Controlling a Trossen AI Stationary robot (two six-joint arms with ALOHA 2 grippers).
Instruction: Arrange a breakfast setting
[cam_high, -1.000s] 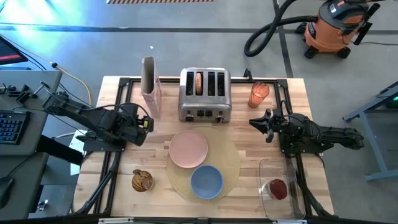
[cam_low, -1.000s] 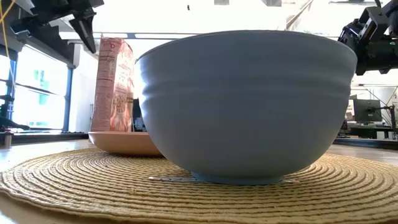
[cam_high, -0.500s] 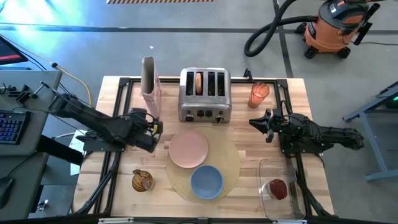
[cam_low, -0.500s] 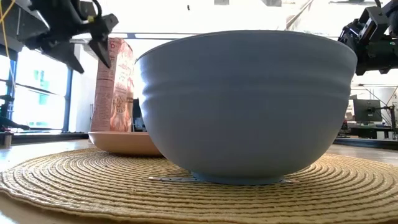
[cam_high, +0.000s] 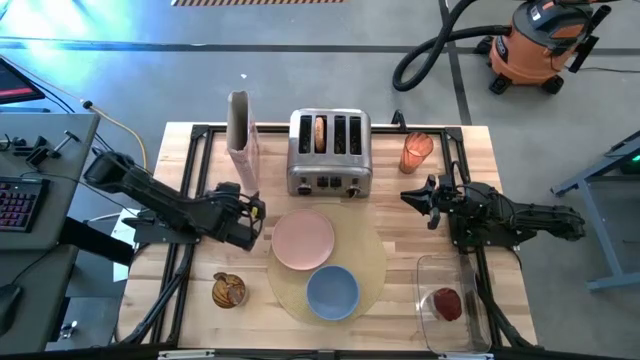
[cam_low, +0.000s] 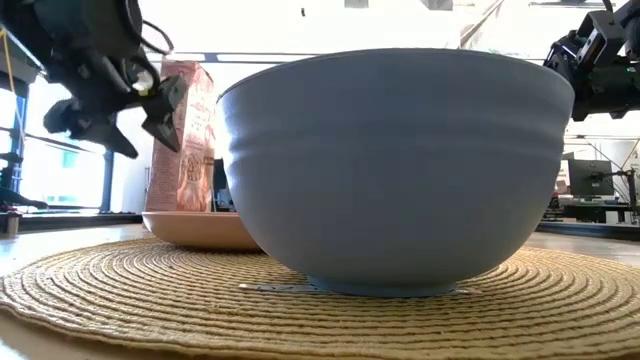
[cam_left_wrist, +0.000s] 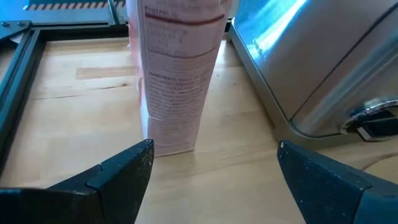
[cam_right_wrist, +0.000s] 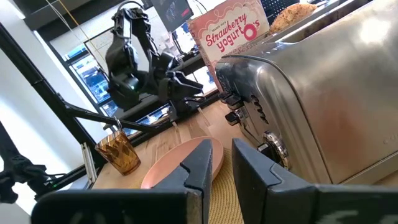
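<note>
A pink cereal box (cam_high: 240, 135) stands upright at the back left, beside the steel toaster (cam_high: 330, 152), which has a bagel half (cam_high: 319, 133) in one slot. The pink plate (cam_high: 303, 240) and blue bowl (cam_high: 332, 292) rest on the round tan placemat (cam_high: 372, 262). The red fruit (cam_high: 446, 303) lies in a clear container at the front right. My left gripper (cam_high: 256, 208) hangs open just left of the plate. It faces the cereal box (cam_left_wrist: 177, 74) and touches nothing (cam_left_wrist: 214, 152). My right gripper (cam_high: 414, 197) waits right of the toaster, fingers close together with nothing between them.
An orange cup (cam_high: 416, 152) stands at the back right, and an amber glass (cam_high: 229, 291) is at the front left. Black frame rails (cam_high: 190, 250) run along both table sides. Bare wood (cam_left_wrist: 81, 93) lies left of the cereal box.
My left gripper has come down toward the table and gone toward the table's right, ending beside the plate's left rim and facing the cereal box. Nothing on the table has moved.
</note>
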